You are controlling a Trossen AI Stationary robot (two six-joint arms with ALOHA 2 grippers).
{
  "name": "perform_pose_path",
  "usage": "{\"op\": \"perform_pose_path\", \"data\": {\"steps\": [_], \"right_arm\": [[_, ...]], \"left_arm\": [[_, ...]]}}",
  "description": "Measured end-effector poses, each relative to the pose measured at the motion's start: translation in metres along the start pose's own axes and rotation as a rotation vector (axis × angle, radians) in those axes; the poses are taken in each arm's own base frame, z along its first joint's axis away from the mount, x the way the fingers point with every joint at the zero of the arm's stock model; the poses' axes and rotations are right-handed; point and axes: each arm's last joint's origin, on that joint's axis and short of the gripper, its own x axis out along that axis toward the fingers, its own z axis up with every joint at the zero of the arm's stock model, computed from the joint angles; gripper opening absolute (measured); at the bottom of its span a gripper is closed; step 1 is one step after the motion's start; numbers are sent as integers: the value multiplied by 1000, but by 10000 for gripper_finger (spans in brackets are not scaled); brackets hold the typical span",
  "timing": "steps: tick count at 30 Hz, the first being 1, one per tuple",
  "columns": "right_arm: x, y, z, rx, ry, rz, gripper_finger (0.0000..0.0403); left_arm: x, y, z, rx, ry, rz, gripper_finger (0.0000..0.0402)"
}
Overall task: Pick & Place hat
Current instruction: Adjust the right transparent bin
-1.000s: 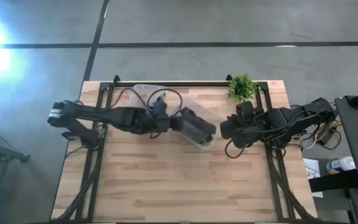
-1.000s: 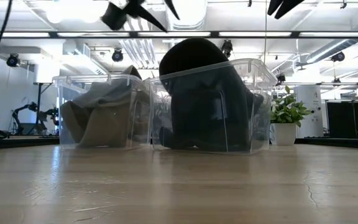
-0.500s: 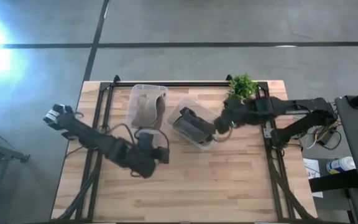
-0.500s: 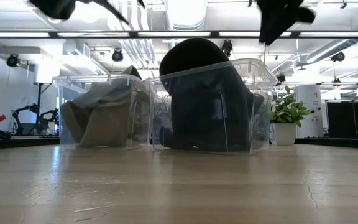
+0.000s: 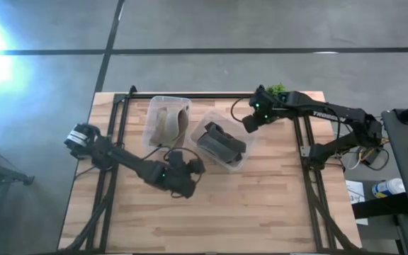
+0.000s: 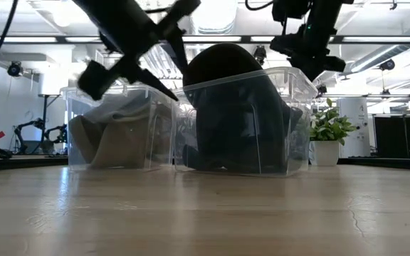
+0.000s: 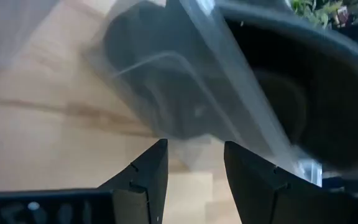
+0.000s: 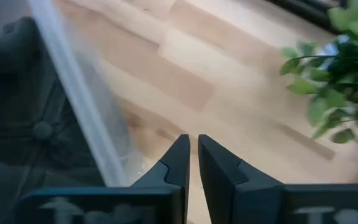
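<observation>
A dark hat (image 5: 222, 144) sits in a clear plastic bin (image 5: 240, 160) at the table's middle, and its crown rises above the rim (image 6: 223, 60). A tan hat (image 5: 167, 122) lies in a second clear bin to its left. My left gripper (image 5: 192, 170) hovers open just near-left of the dark hat's bin, which fills the left wrist view with the hat (image 7: 303, 93) inside. My right gripper (image 5: 249, 124) is shut, above the table at the bin's far right corner, beside the hat (image 8: 23, 112).
A small potted plant (image 5: 277, 95) stands at the table's far right edge, close behind my right gripper (image 8: 193, 149). The two bins stand side by side toward the far edge. Bare wooden tabletop (image 5: 211, 212) stretches across the whole near half.
My left gripper has drawn back from above the dark hat's bin toward the near left, then swung a little back toward the bin. My right gripper has moved from the bin's right side toward the far edge, ending at its far right corner. The hats and bins have stayed put.
</observation>
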Motion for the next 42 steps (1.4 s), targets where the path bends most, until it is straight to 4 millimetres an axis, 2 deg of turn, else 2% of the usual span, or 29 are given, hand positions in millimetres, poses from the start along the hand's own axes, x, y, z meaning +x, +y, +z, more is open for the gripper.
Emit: {"op": "perform_pose_path", "data": {"steps": [7,14,19,22,25,28,34,37,42], "right_arm": [[7,11,-19,-77,131,112,28],[2,29,-43,-174,238,198,28],[-6,42,-58,-238,283,241,28],[-8,43,-62,-242,256,196,29],[-15,34,-63,-214,205,108,29],[-31,22,-63,-187,120,92,29],[-68,8,-73,-142,111,291,29],[-71,18,-83,-125,145,360,29],[-57,61,-101,-183,209,441,29]], "left_arm": [[27,-8,24,53,-67,28,149],[47,-19,47,96,-128,23,149],[57,-24,61,121,-156,22,149],[56,-27,63,133,-148,18,149],[45,-36,64,161,-110,-15,149],[26,-45,59,198,-83,-68,149],[-26,-67,42,297,-9,-211,149],[-54,-67,27,371,54,-272,149],[-95,-60,11,405,72,-345,149]]}}
